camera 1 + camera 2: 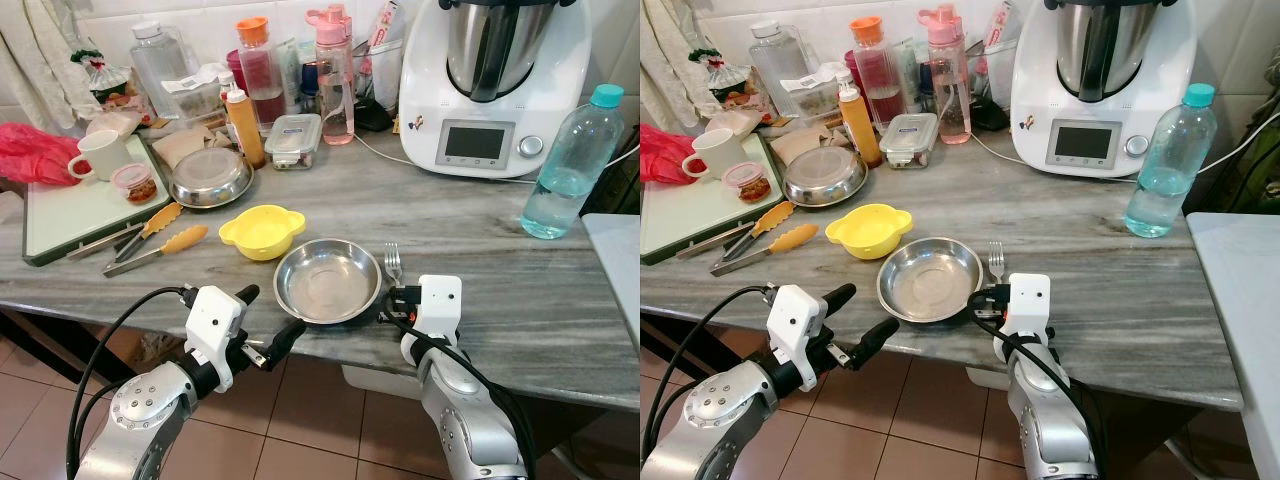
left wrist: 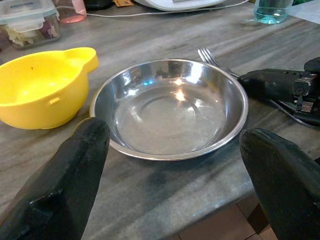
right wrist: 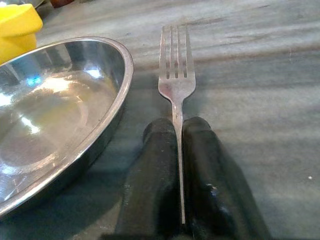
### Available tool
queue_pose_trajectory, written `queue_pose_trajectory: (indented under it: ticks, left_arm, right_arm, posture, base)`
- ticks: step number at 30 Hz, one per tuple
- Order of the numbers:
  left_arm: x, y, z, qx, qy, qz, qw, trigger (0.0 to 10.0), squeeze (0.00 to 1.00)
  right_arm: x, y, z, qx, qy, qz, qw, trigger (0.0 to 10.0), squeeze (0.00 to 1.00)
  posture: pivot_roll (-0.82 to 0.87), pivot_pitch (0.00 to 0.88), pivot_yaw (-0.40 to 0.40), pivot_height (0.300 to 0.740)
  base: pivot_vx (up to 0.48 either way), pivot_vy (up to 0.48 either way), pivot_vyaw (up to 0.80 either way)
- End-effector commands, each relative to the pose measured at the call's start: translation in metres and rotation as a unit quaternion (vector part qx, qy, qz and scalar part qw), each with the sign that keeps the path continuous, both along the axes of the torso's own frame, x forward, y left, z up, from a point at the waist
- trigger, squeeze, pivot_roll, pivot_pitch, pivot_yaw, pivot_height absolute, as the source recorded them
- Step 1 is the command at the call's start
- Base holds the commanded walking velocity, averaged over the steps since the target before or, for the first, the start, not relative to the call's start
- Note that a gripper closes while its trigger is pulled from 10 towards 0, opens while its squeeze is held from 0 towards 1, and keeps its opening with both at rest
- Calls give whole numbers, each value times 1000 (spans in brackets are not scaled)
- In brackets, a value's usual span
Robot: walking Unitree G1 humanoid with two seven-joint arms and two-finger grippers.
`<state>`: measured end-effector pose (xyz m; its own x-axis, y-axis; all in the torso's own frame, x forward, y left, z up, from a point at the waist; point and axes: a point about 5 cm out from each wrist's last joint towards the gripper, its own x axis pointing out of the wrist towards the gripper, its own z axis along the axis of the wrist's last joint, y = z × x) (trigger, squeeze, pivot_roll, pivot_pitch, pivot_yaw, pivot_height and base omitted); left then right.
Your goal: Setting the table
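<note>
An empty steel plate (image 1: 327,281) sits near the counter's front edge, with a yellow bowl (image 1: 261,231) just behind it to the left. A fork (image 1: 393,263) lies on the counter at the plate's right, tines pointing away from me. My right gripper (image 1: 392,298) is shut on the fork's handle; the two black fingers (image 3: 200,170) pinch it in the right wrist view, beside the steel plate (image 3: 55,110). My left gripper (image 1: 268,325) hangs open just off the counter's front edge, in front of the steel plate (image 2: 170,107), holding nothing.
Yellow-tipped tongs (image 1: 150,238) and a second steel plate (image 1: 211,178) lie to the left, by a tray with a white mug (image 1: 98,155). Bottles, a lidded container (image 1: 294,140) and a white kitchen machine (image 1: 490,85) line the back. A water bottle (image 1: 570,165) stands right.
</note>
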<state>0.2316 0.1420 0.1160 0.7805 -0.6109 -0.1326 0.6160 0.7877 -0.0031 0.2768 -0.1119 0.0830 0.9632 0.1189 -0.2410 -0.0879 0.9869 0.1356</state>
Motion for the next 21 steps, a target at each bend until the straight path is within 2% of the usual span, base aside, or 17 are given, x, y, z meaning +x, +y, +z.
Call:
queue_pose_trajectory:
  ticks: [1, 14, 21]
  left_arm:
    - [1, 5, -1, 9, 2, 4, 1000, 10000, 0]
    - [3, 4, -6, 10, 10, -5, 1000, 10000, 0]
    - [5, 5, -13, 9, 13, -2, 1000, 10000, 0]
  right_arm:
    - [-9, 4, -17, 7, 46, -4, 999, 10000, 1000]
    - [-18, -13, -18, 3, 54, -43, 998, 10000, 1000]
    - [-23, -23, -6, 3, 35, -45, 998, 10000, 1000]
  posture:
    - [-80, 28, 129, 740]
    - [-93, 41, 138, 740]
    - [-100, 42, 135, 740]
  base:
    - [0, 0, 0]
    - [0, 0, 0]
    - [0, 0, 0]
